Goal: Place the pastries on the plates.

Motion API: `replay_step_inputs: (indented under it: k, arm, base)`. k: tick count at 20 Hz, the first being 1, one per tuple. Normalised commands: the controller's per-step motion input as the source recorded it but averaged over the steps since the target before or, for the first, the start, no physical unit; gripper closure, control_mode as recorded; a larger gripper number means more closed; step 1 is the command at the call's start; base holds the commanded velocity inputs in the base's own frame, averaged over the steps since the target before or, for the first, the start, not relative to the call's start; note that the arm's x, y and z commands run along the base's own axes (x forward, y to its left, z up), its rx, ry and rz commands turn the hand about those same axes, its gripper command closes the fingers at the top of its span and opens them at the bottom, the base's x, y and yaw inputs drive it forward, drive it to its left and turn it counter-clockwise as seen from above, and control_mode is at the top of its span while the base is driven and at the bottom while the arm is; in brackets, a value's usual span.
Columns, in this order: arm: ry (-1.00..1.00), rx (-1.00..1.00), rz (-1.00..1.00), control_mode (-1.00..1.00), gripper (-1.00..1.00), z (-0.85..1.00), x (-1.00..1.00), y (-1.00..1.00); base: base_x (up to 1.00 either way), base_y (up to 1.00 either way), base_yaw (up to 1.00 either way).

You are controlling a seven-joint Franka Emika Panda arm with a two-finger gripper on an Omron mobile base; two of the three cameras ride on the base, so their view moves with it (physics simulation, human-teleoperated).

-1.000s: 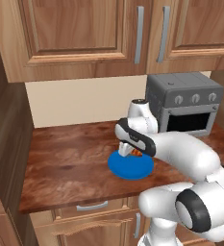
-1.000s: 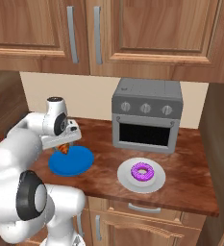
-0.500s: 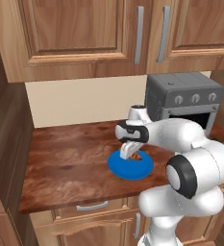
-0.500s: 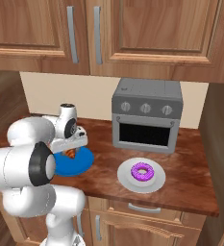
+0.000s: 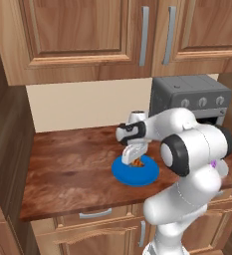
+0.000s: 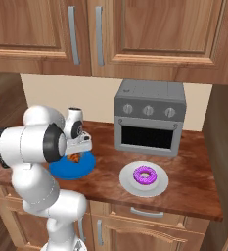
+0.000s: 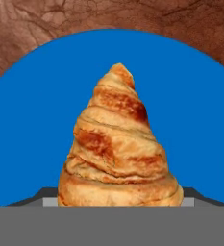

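Hand view has the croissant [image 7: 119, 149] right up close between the finger tips, which are closed against its wide end, its point aimed out over the blue plate [image 7: 31, 120]. From the left base view the gripper [image 5: 134, 160] hangs low over that plate [image 5: 122, 173] on the wooden counter [image 5: 67, 169]. From the right, the donut [image 6: 145, 174] sits on the white plate [image 6: 127, 182] before the toaster oven [image 6: 148, 117].

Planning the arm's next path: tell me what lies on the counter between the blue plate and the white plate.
Nothing: in the right base view, bare wooden counter separates the blue plate from the white plate, which holds the donut.
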Motion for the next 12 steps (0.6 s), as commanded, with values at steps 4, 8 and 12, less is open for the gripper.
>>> replay_step_inputs:
  k: [4,8,12]
  arm:
    - [0.08,0.00,0.00,-1.00,1.00,-0.33,0.05,0.00]
    - [0.07,0.00,0.00,-1.00,1.00,-0.40,0.00,0.00]
    - [0.06,0.00,0.00,-1.00,-1.00,-0.41,-0.14,0.00]
  base:
    - [0.00,0.00,0.00]
    - [0.00,0.00,0.00]
    - [0.00,0.00,0.00]
